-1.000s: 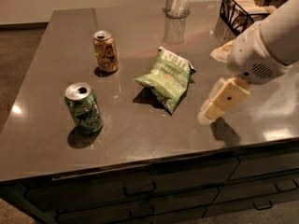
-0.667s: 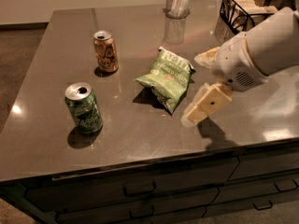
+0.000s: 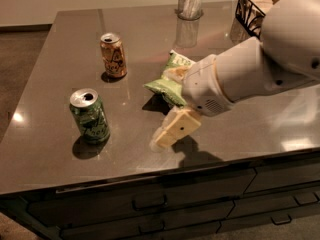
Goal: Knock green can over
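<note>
1. The gripper (image 3: 165,136) has swept left. A second ago it hung to the right of the green snack bag (image 3: 167,86), and now it sits in front of the bag, well above the bench (image 3: 60,169).
2. Jaws open or closed? Open.
3. The green can (image 3: 90,115) stands upright at front left, untouched and apart from the gripper. The orange-gold can (image 3: 113,55) stands well behind it.
4. The gap is closing, so the approach looks nearly done. A further leftward push against the can's side should topple it.
</note>
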You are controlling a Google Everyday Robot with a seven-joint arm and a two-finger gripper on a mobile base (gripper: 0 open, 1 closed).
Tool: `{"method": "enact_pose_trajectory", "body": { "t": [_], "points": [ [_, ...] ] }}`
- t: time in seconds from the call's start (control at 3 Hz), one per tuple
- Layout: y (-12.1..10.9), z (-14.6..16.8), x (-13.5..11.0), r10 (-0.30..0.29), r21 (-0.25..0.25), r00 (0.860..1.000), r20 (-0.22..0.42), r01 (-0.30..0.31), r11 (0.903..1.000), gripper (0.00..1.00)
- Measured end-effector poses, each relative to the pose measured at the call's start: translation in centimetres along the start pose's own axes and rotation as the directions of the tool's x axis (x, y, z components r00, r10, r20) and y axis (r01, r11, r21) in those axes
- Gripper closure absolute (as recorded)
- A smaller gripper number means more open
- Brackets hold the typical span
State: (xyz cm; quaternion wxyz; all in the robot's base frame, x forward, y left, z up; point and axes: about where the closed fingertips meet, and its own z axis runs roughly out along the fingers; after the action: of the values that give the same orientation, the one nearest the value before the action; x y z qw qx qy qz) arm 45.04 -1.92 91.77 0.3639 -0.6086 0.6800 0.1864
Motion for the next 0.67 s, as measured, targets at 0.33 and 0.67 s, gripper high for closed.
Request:
{"method": "enact_pose_trajectory", "body": {
  "t": [0.33, 0.67],
  "points": [
    [0.7, 3.6, -2.2, -0.014, -0.021, 1.000, 0.027, 0.015, 0.9997, 0.00],
    [0.8, 7.1, -4.5, 0.004, -0.051, 0.998, 0.056, -0.001, 0.9987, 0.00]
  ]
}}
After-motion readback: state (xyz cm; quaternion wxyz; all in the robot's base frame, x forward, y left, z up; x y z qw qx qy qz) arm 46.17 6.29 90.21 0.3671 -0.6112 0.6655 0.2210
